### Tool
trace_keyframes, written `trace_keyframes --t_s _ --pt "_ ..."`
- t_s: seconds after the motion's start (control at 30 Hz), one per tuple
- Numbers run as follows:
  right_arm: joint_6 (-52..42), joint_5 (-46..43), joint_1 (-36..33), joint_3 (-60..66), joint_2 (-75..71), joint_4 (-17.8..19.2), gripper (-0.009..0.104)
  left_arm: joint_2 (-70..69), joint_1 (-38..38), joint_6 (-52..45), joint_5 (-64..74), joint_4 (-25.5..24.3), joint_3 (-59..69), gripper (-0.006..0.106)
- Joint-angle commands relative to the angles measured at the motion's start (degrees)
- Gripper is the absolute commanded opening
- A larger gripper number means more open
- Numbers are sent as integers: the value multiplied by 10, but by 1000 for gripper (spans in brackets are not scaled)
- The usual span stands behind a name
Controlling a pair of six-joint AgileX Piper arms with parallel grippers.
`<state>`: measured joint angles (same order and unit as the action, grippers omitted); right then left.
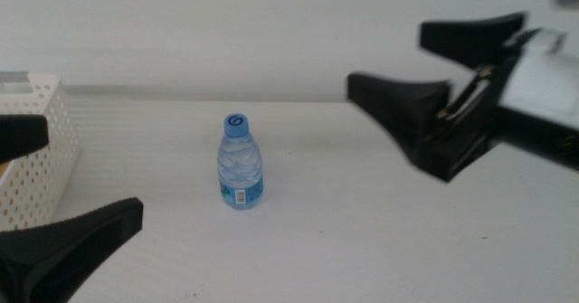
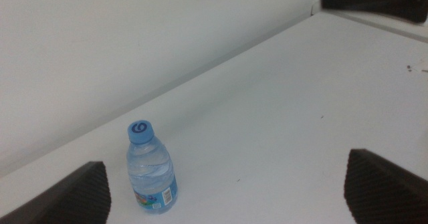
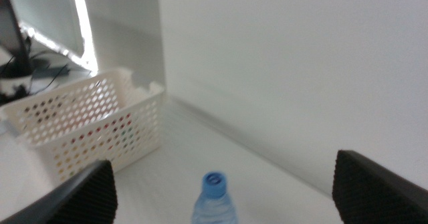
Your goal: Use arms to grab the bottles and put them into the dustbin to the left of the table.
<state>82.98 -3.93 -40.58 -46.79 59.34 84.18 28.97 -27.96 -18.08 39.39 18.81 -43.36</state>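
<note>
we note the table [image 1: 362,249] first: white, with one item standing on its open surface. at its left edge sits the bin [image 1: 41,149], a white perforated basket; through its holes the right wrist view shows faint red and orange tints, so we judge that items already lie inside, though we cannot identify them.

the right gripper [image 1: 425,77] hangs raised on the right side, well apart from the bottle, its two dark jaws spread wide with nothing between them. the left gripper [image 1: 36,181] hangs raised at the left edge, just in front of the bin, jaws likewise spread wide and empty. in its wrist view the bottle shows between the pair, nearer the left jaw.

the bottle [image 1: 240,163], small, clear, blue-capped, stands upright near the middle of the table, right of the bin and apart from it. nothing touches it.

our judgement: the step in hand is the approach to this last visible bottle; no grasp has begun. the left gripper is the nearer to both bottle and bin, so it looks the likelier to take it, but we cannot say which arm will act. the next move calls for bringing open jaws level with the bottle's body, centring it between them, and closing without tipping it. the light bottle may topple if a jaw clips it first.
</note>
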Motion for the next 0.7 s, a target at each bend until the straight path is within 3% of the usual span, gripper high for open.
trace_keyframes --t_s 0.0,0.17,0.27,0.33,0.4,0.47,0.53,0.67 --pt "-1 27 0 3 -15 8 86 -3 -3 4 -10 2 2 94" --pt "-1 27 0 3 -23 15 86 -3 -3 4 -10 2 2 94" --pt "-102 31 0 3 -25 -150 86 -3 -3 4 -10 2 2 94" --pt "-233 39 0 3 -31 -268 86 -3 -3 4 -10 2 2 94" --pt "-394 71 0 3 -40 -424 86 -3 -3 4 -10 2 2 94" --pt "-522 107 0 3 -49 -529 86 -3 -3 4 -10 2 2 94" --pt "-574 149 0 3 -59 -566 86 -3 -3 4 -10 2 2 94" --pt "-573 235 0 3 -85 -586 86 -3 -3 4 -10 2 2 94"
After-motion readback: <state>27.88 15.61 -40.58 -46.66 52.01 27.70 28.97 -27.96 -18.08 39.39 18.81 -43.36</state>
